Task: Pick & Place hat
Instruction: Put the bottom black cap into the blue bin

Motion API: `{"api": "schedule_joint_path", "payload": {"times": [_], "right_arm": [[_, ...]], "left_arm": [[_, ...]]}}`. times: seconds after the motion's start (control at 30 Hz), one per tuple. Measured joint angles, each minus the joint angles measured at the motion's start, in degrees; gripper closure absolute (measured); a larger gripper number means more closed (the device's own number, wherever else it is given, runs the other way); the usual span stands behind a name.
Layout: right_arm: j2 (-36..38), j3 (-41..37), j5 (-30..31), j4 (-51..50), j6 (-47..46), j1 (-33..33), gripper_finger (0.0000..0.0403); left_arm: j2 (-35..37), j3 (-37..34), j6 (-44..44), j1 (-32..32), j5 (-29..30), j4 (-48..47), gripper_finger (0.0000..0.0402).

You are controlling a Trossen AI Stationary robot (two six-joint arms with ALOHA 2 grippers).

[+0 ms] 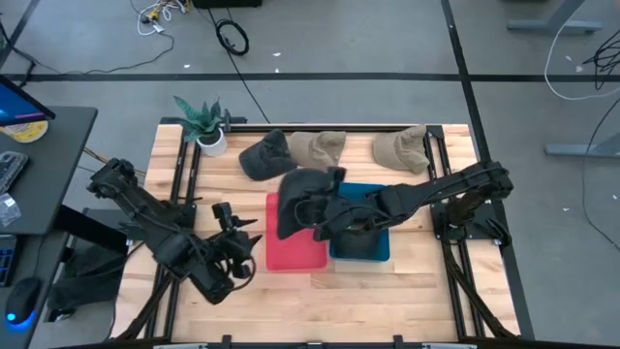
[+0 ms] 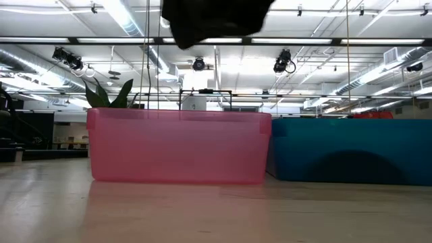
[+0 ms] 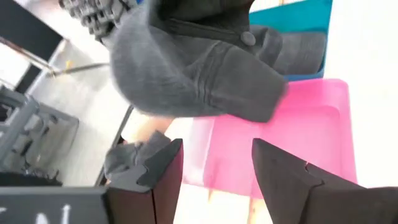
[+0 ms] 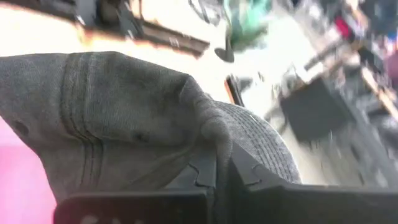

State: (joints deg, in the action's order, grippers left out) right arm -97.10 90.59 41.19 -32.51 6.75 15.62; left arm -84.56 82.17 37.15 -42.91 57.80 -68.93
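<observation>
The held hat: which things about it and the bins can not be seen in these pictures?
- Dark hat: low view, top edge cuts it off, hiding the right gripper.
- Pink bin: high view, the hat hides part of its inside.
- Blue bin: high view, the right arm hides part of its inside.

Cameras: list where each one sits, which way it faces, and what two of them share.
High view: overhead, facing straight down; both arms show, the right pincer holding the dark hat over the pink bin.
Low view: tabletop level, facing across to the pink bin and blue bin; the hat hangs above.
Left wrist view: on the left arm, past its open pincer toward the hat.
Right wrist view: on the right arm, its fingers pinching the hat.
All four share the hat.
</observation>
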Motion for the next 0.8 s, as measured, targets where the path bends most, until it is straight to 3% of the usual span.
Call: {"api": "schedule_joint_path", "payload": {"times": [0.23,0.47,0.8], "right_arm": [[2.38,-2.42,6.94,-16.17,-17.26,0.5,0.0398],[9.61,-13.31,6.23,-13.76,-23.41,0.76,0.0398],[22.4,-32.01,-3.09,-6.05,-27.1,0.41,0.0397]], "left_arm": [[0.82,0.0,1.14,-3.43,4.85,-0.28,0.0226],[1.08,0.0,1.27,-5.07,5.86,-0.49,0.0239],[1.06,0.0,1.18,-5.19,6.44,-0.67,0.0246]]}}
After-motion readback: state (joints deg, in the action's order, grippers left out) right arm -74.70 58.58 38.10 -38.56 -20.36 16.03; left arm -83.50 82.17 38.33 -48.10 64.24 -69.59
